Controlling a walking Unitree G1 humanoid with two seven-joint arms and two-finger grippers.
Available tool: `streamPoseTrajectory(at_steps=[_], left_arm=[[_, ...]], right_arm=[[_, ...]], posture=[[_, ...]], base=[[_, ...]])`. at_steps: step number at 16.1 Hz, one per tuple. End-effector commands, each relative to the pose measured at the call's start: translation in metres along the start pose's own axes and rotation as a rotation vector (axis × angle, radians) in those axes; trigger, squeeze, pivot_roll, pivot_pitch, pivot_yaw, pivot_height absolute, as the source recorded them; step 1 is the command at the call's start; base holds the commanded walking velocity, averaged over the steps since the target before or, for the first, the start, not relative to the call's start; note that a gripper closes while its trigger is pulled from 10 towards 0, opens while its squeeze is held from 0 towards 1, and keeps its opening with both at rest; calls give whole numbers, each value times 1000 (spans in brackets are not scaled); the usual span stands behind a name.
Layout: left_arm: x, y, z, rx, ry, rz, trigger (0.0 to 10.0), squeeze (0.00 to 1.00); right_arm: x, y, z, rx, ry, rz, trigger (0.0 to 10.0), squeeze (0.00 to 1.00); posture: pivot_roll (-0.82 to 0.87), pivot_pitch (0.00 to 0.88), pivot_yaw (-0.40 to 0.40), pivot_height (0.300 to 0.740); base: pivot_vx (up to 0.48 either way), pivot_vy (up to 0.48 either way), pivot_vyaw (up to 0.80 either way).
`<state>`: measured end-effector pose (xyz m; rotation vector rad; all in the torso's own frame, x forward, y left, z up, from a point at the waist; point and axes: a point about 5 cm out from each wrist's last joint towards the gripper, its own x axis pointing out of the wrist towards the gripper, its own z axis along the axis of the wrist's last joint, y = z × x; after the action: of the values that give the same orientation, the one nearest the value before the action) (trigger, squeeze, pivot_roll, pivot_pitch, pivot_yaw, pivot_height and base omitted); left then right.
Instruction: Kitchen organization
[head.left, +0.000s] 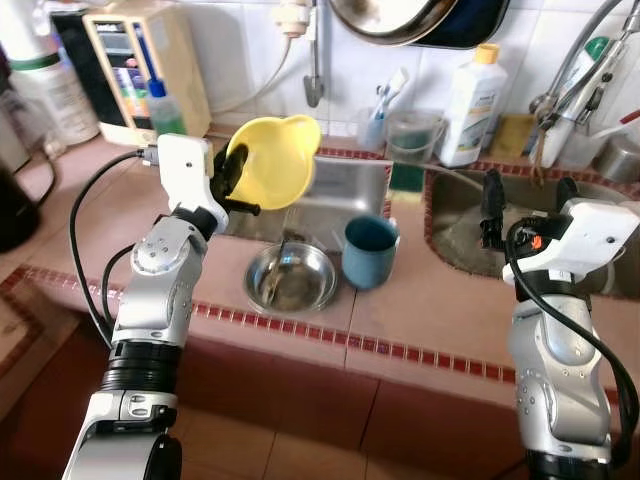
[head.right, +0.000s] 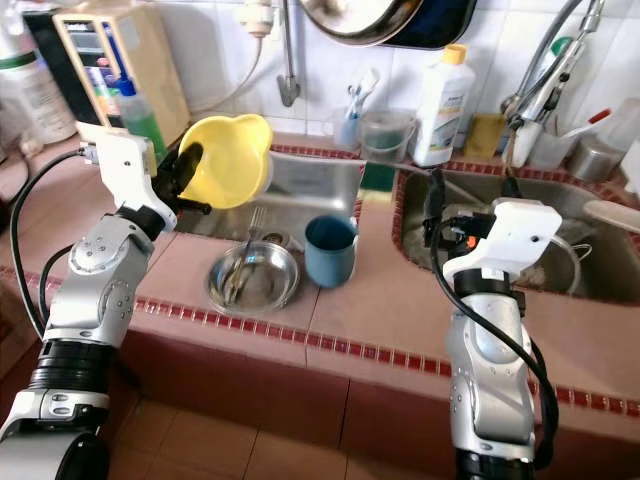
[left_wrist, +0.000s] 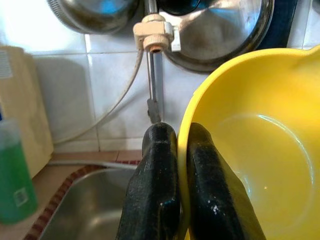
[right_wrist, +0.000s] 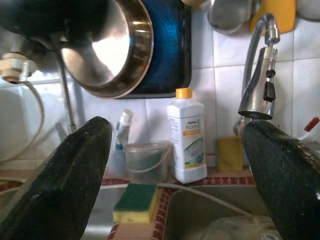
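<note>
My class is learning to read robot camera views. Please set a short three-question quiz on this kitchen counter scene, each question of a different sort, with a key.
1. True or false: the left gripper is shut on the yellow bowl.
2. What stands right of the steel bowl? A) teal cup B) kettle C) plate
3. Fill in: the right gripper is ____.

Key: 1 true, gripping its rim. 2 A, the teal cup. 3 open, over the right sink.
</note>
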<state>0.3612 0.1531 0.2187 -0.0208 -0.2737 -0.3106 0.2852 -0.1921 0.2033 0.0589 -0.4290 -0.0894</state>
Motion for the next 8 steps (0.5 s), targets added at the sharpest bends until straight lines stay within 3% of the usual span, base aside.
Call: streamPoseTrajectory(at_steps=[1, 8], left_arm=[[2, 2, 5, 6, -17, -1, 10000, 0], [5, 2, 4, -6, -16, -9, 10000, 0]], right_arm=[[1, 1, 0, 5, -3, 1, 10000, 0], [-1, 1, 0, 2, 2, 1, 10000, 0]], posture=[[-103, 0, 42, 732], [-109, 0, 42, 732]], base=[[480, 0, 0], [471, 0, 0]])
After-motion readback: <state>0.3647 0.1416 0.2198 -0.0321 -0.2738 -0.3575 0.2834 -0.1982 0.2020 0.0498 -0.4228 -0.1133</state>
